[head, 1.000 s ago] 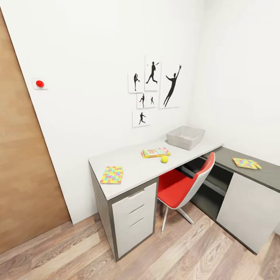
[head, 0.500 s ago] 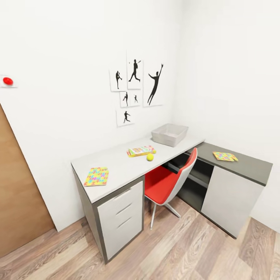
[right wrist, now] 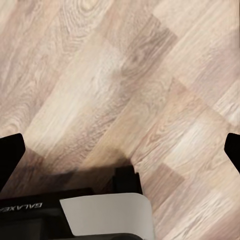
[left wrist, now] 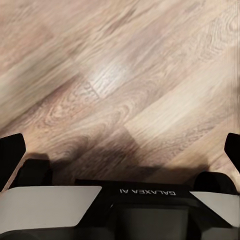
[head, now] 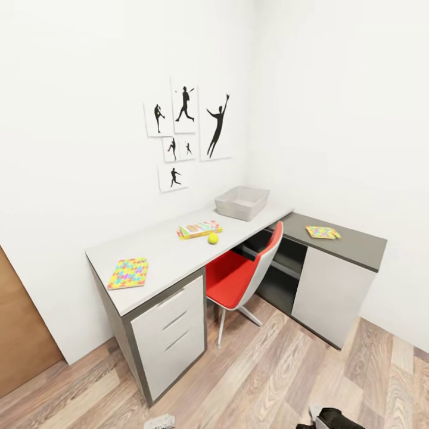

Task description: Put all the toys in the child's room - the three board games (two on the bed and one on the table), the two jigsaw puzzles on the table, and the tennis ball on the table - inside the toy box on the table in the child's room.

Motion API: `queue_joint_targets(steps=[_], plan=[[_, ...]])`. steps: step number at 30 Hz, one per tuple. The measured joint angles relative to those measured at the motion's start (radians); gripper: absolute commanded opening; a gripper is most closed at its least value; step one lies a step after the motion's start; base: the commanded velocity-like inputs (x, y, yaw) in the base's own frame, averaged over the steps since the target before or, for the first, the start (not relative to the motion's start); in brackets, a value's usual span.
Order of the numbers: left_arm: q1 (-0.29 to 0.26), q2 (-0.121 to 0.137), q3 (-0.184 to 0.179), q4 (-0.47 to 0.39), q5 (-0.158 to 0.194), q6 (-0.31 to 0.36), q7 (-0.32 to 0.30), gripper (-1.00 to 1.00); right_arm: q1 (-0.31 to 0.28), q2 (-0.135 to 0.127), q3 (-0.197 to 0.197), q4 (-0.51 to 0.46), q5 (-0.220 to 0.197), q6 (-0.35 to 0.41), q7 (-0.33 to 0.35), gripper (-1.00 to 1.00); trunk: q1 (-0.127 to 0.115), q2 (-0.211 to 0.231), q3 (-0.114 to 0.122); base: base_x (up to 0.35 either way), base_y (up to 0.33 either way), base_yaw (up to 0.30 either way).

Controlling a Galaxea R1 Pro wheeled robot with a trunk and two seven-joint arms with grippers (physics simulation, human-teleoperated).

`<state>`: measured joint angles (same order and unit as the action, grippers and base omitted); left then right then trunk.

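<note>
Head view: white surface along the left wall, toy box at its far end by the corner, apart from everything else. Board game flat near the middle, print too small to read; ball just beside it toward the front edge. Square puzzle near the near end, above the drawers, close to the front edge. Second patterned flat box on the lower dark cabinet, well apart from the toy box. Red chair pushed under the surface between drawers and cabinet. Silhouette prints on the wall. Open wood floor in front of the furniture. Left wrist view: floor planks beneath, "GALAXEA AI" printed on the robot's body, left gripper with dark fingertips at opposite edges, spread wide, nothing between. Right wrist view: paler planks, "GALAXEA" partly legible, right gripper likewise spread wide and empty.
</note>
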<state>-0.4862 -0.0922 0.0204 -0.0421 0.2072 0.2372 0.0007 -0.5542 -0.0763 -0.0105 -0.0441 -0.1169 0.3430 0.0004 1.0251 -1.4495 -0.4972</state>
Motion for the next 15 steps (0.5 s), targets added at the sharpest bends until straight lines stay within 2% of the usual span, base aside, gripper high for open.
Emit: queue_joint_targets(steps=[6, 15], plan=[[-0.01, -0.003, 0.002, 0.0, 0.019, 0.003, 0.001, 1.0, -0.006, 0.001, 0.0, 0.0, -0.001, 0.002, 0.003, 1.0, 0.0, 0.0, -0.003, 0.0, 0.0, -0.065], [-0.015, -0.006, 0.002, -0.004, 0.027, 0.004, 0.002, 1.0, -0.013, 0.001, 0.0, -0.003, -0.002, 0.002, 0.004, 1.0, 0.0, 0.0, -0.004, 0.0, 0.0, -0.018]])
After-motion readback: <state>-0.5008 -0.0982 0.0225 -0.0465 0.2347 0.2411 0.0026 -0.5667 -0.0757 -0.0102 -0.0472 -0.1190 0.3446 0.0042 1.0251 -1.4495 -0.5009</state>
